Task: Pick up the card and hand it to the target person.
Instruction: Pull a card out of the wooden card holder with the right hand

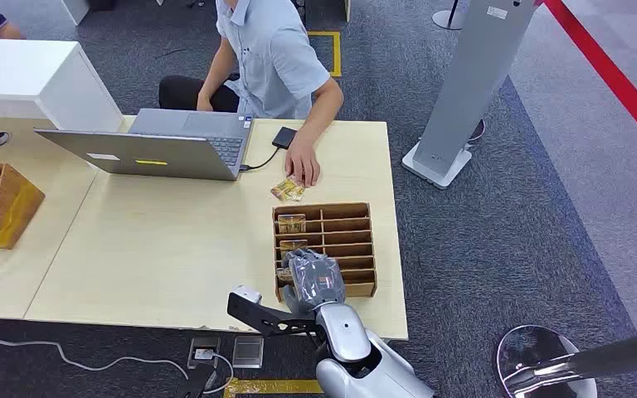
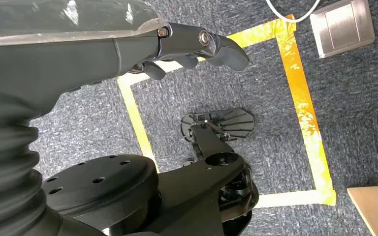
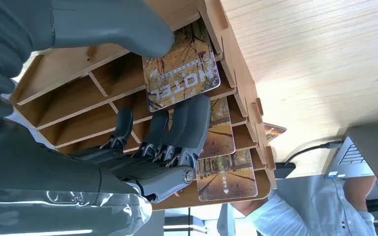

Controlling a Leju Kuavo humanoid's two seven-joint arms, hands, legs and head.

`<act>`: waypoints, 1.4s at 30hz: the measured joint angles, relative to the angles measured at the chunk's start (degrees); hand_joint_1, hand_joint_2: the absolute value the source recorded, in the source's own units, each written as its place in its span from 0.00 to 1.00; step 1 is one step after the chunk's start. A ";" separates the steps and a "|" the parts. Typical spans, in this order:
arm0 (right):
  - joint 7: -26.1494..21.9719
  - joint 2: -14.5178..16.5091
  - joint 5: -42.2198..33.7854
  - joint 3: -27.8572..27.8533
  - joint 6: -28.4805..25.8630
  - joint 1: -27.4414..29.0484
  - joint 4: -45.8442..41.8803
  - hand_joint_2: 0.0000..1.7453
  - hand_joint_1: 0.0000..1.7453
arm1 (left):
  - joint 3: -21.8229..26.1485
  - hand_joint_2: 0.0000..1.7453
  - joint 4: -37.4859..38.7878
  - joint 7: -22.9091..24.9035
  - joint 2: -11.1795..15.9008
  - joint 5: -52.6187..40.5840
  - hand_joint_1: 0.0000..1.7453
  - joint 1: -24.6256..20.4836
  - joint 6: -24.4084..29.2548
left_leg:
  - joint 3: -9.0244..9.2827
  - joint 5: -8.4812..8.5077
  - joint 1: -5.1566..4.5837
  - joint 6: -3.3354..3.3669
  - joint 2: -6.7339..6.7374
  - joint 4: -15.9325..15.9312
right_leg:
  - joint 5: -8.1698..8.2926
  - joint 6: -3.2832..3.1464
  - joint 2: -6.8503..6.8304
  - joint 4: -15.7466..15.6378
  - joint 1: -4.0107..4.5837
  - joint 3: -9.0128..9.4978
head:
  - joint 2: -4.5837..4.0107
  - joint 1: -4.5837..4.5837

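Observation:
A wooden slotted card box (image 1: 348,236) stands on the table's near right part, with cards in its left column. My right hand (image 1: 313,280) reaches into that column at the near end. In the right wrist view a card printed MOTEL (image 3: 179,73) sits between the thumb (image 3: 128,29) and the fingers (image 3: 177,128), which pinch it over the box (image 3: 78,73). More cards (image 3: 226,174) lie in the slots beyond. The target person (image 1: 274,58) sits across the table, one hand (image 1: 303,170) resting on it. My left hand (image 2: 197,49) hangs above the floor, holding nothing.
Loose cards (image 1: 287,190) lie by the person's hand. An open laptop (image 1: 158,145) with a cable stands at the table's far middle. A second wooden box (image 1: 0,199) sits at the left. A grey floor stand (image 1: 464,91) rises to the right of the table.

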 joint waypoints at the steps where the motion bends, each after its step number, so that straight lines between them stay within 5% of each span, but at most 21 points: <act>1: 0.07 0.00 0.00 0.00 -0.01 0.00 0.00 1.00 0.46 | 0.00 1.00 0.00 0.00 0.00 0.00 0.00 0.00 0.02 | 0.00 0.00 0.00 0.00 0.00 0.00 | 0.00 0.00 0.00 0.00 0.00 0.00 | 0.00 0.00; 14: 1.24 -0.16 -0.04 0.00 -0.31 0.31 0.00 1.00 0.41 | 0.00 1.00 0.00 -0.02 -0.04 0.00 0.00 0.00 0.34 | 0.00 0.00 0.00 0.00 0.00 0.00 | 0.00 0.00 0.00 0.00 0.00 0.00 | 0.00 0.00; 42: 1.63 -0.56 0.43 -0.49 -0.01 0.93 -0.10 1.00 0.71 | 0.00 1.00 0.00 0.00 -0.11 -0.38 0.00 0.00 0.30 | 0.00 0.00 0.00 0.00 0.00 0.00 | 0.00 0.00 0.00 0.00 0.00 0.00 | 0.00 0.00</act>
